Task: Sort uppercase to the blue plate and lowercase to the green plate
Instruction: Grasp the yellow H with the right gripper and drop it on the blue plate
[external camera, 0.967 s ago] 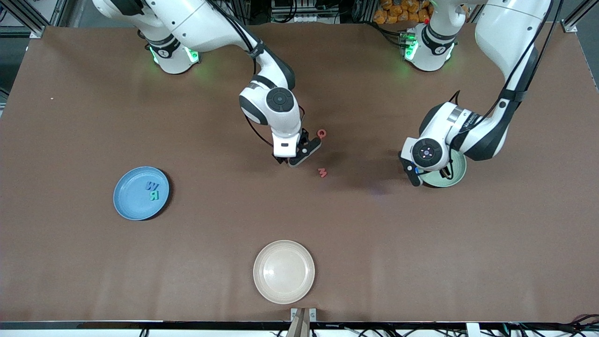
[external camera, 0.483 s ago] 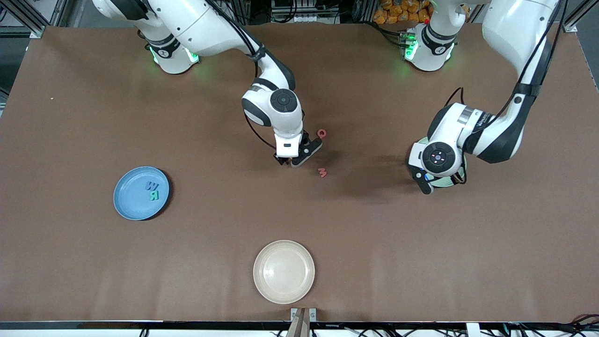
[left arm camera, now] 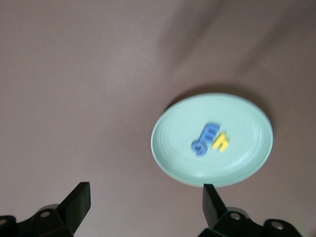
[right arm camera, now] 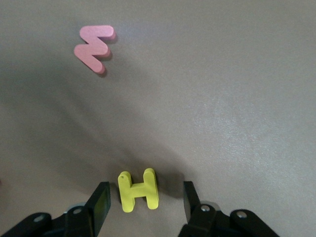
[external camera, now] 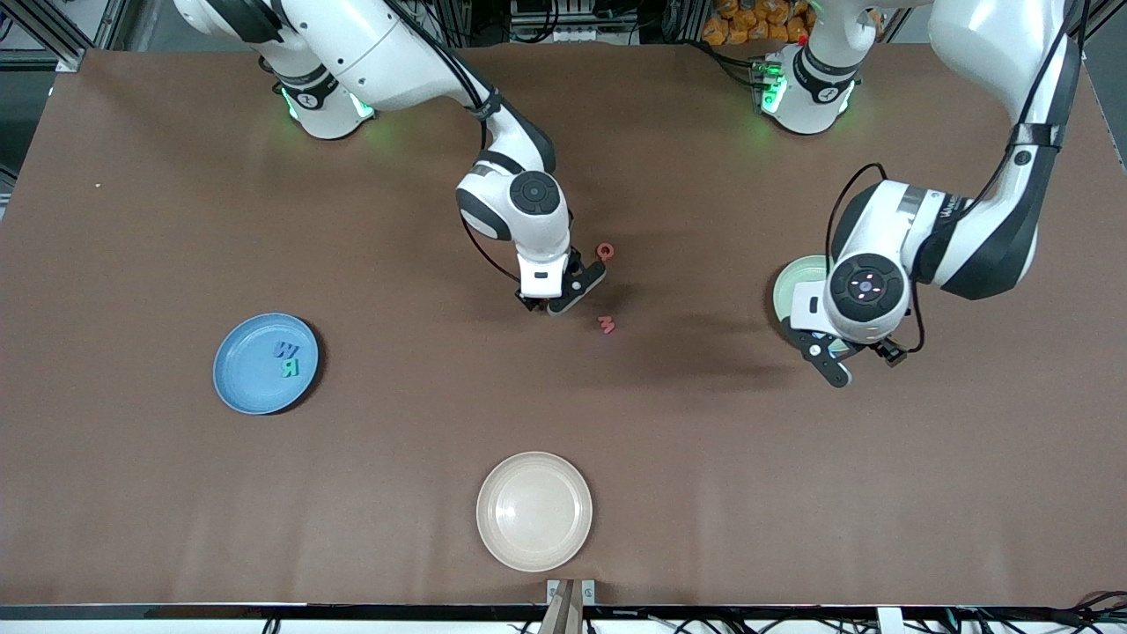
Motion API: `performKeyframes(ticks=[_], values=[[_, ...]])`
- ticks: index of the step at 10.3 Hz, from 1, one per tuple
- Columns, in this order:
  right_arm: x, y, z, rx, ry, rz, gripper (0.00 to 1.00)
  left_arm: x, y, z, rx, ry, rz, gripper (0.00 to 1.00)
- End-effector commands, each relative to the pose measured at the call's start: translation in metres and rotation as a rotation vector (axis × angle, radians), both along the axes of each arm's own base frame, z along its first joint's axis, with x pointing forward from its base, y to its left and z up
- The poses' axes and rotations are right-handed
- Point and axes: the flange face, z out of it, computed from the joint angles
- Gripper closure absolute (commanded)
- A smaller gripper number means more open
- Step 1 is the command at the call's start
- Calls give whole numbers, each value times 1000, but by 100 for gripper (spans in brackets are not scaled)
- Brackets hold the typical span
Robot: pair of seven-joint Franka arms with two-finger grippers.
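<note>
My right gripper [external camera: 553, 299] is low at the table's middle, open, with its fingers on either side of the yellow H [right arm camera: 139, 190]; small gaps show on both sides. A red Q [external camera: 605, 251] and a red uppercase M [external camera: 606, 325] lie beside it, the M [right arm camera: 94, 48] lying flat. The blue plate [external camera: 246, 374] holds the blue W [external camera: 283, 350] and teal R [external camera: 290, 368]. My left gripper [external camera: 858, 357] hangs open and empty over bare table by the green plate [external camera: 786, 295]. That green plate [left arm camera: 247, 153] holds blue lowercase letters [left arm camera: 205, 139] and a yellow h [left arm camera: 222, 143].
A cream plate [external camera: 534, 528] sits near the front edge at mid-table. The left arm's wrist covers most of the green plate in the front view. Wide bare brown tabletop [external camera: 396, 440] lies between the plates.
My left gripper opened, let go of a blue letter on the green plate, and moved off the plate toward the front camera. My right gripper stayed over the H, its fingers slightly closer together.
</note>
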Motion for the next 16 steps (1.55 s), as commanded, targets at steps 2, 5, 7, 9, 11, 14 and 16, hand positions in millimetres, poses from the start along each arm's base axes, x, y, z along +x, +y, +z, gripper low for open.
performKeyframes(ticks=[2,5,7,9,11,14,16], values=[[-3,7,-8,-8,-11,-1,48,6,-3,18,-152,-96,265,0],[-2,6,-9,-15,-18,12,81,21,-19,41,-239,-294,391,0],[7,1,2,-18,-42,29,100,23,-31,48,-273,-332,357,0],[29,-19,40,-8,-29,-25,100,18,-39,49,-285,-325,415,0],[59,-63,86,-8,66,-127,100,1,-73,51,-306,-334,588,0],[114,-185,149,-29,195,-229,100,-23,-112,31,-289,-316,784,0],[144,-266,154,-33,231,-340,100,-46,-161,12,-283,-300,940,0]])
